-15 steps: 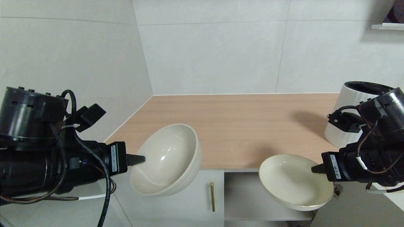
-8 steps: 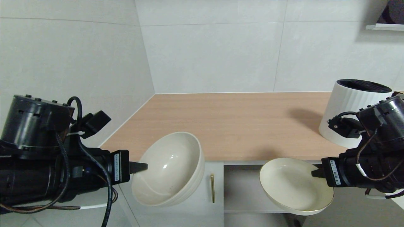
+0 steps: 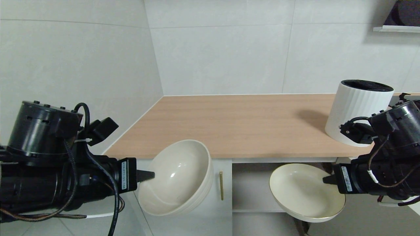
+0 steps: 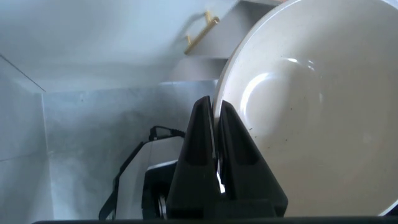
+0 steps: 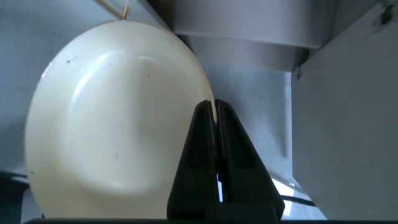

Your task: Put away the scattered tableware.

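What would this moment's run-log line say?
left gripper shut on bowl rim | right gripper shut on plate rim | bowl before closed cabinet door | plate before open compartment

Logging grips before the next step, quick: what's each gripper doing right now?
Left gripper: shut on the rim of the bowl.
Right gripper: shut on the rim of the plate.

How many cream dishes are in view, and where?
2. The deep bowl is gripped at its rim by the left gripper; the shallow plate by the right gripper, before the open cabinet. More may hide inside it.
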You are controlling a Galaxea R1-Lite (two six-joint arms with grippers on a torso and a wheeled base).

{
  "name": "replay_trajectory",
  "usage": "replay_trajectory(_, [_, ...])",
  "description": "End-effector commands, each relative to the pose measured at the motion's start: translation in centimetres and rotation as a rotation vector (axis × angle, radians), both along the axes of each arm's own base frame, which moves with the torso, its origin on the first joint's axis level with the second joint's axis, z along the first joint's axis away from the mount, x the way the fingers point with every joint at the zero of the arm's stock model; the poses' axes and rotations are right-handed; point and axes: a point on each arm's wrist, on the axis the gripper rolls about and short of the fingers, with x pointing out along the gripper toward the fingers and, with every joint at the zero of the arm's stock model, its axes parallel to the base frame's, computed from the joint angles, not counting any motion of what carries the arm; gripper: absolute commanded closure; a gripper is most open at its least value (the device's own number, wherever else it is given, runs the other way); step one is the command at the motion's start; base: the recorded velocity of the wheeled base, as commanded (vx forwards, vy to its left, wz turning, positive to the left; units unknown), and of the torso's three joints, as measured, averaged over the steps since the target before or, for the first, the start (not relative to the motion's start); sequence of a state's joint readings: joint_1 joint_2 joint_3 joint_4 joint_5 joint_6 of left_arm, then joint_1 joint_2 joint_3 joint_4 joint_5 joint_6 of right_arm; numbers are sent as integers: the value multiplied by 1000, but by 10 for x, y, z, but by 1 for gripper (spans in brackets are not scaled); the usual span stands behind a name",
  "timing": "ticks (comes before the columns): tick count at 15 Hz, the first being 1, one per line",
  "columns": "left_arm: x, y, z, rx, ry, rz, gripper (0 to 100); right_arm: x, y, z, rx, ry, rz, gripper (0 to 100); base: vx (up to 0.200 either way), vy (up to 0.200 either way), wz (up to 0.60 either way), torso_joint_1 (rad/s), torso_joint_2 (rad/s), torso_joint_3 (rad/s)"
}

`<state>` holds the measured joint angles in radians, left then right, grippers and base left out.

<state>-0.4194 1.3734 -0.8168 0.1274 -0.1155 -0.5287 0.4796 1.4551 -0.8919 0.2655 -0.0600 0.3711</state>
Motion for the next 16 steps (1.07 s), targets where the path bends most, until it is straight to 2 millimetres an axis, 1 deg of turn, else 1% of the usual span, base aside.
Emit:
replay_trajectory(1, [2,-1,-3,5,11,1,100,0,0,-2,-2,5,1,100,0,0,0,0,0,0])
replay_trajectory(8, [4,-2,-8,15,31,2,100,0,0,-4,-7,10,1,100,0,0,0,-5,10,8])
replay_trajectory(11, [4,-2,-7,13,28,2,100,0,0,-4,-6,10,2,100,0,0,0,-139,351,202])
replay_trajectory(16, [4,-2,-7,14,29,2,100,0,0,-4,-6,10,2,100,0,0,0,-182,464,278])
